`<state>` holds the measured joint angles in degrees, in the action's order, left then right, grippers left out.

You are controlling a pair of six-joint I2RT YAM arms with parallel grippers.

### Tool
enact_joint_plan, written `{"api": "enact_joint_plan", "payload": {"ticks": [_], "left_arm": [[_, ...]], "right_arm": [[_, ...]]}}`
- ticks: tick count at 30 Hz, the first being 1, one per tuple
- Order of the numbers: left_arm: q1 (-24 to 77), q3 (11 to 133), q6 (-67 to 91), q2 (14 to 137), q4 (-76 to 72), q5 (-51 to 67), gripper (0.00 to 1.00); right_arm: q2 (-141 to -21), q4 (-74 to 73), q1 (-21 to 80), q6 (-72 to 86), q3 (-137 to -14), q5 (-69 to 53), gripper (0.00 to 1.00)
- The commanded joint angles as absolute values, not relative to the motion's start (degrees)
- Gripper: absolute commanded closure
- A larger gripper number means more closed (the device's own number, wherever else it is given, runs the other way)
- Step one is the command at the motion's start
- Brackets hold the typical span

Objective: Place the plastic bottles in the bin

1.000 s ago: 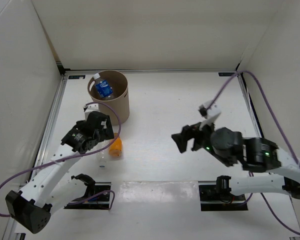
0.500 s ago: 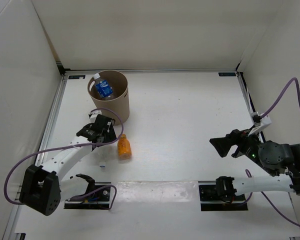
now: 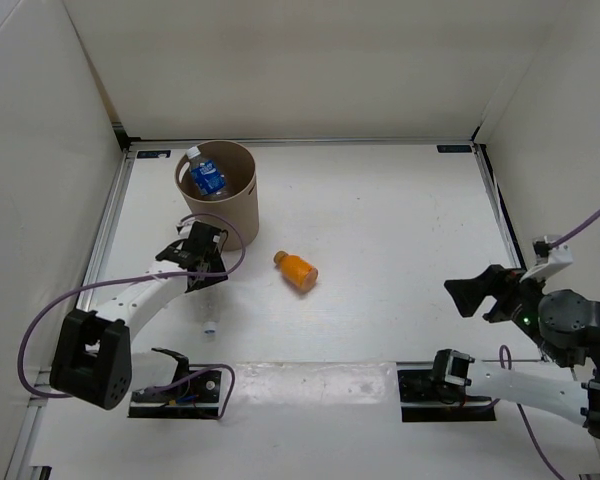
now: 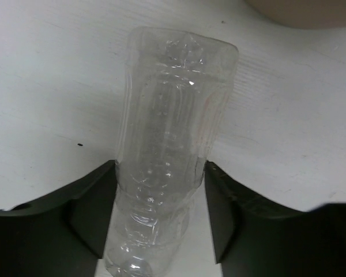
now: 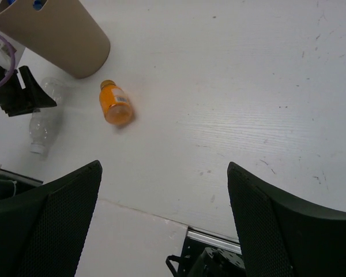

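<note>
The tan bin stands at the back left, and a blue-labelled bottle lies inside it. A slim clear bottle lies on the table just in front of the bin, base toward it. My left gripper is shut on that bottle around its middle, both fingers pressed against it. From above, the left gripper shows with the bottle's cap end sticking out toward the near edge. The short orange bottle lies on its side in mid-table. My right gripper hovers open and empty at the right, far from it.
White walls close in the table on the left, back and right. Black arm mounts and purple cables sit along the near edge. In the right wrist view, the orange bottle and the bin lie far ahead of the right gripper.
My left gripper has dropped to the table and shut on the clear bottle. The orange bottle rolled right, away from it. My right arm drew back to the right near corner.
</note>
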<state>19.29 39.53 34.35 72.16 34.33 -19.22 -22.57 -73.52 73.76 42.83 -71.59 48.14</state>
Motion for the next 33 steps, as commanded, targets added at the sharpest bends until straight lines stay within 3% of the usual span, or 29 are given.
{"api": "enact_joint_plan", "payload": {"ticks": [1, 2, 8, 15, 20, 26, 31, 33], "left_arm": [[18.9, 41.5, 33.8, 72.0, 32.8, -16.6, 0.35], [19.1, 41.4, 33.8, 72.2, 33.0, -16.0, 0.44], [19.4, 39.1, 35.0, 68.5, 33.0, -12.9, 0.69], [28.5, 41.0, 38.2, 53.6, 37.2, -15.6, 0.74], [36.9, 51.3, 36.1, 47.7, 42.9, -21.4, 0.74], [43.1, 65.6, 29.5, 48.8, 43.4, -29.6, 0.74], [43.4, 75.2, 18.0, 54.1, 35.9, -35.7, 0.75], [43.5, 75.8, 10.2, 57.1, 25.9, -37.3, 0.77]], "right_arm": [[-20.0, -72.6, 69.0, 39.3, -71.1, 44.4, 0.1], [-19.3, -72.5, 68.4, 38.2, -71.2, 43.7, 0.1], [-16.1, -71.5, 60.9, 34.4, -69.4, 42.0, 0.1], [-15.2, -69.3, 60.1, 32.5, -65.2, 44.6, 0.1], [-15.1, -68.9, 62.8, 33.3, -62.3, 47.7, 0.1], [-14.6, -69.5, 63.3, 34.4, -62.2, 47.7, 0.1], [-14.4, -67.9, 61.3, 32.3, -61.3, 45.6, 0.1], [-14.2, -66.5, 59.4, 30.8, -60.8, 44.0, 0.1]]}}
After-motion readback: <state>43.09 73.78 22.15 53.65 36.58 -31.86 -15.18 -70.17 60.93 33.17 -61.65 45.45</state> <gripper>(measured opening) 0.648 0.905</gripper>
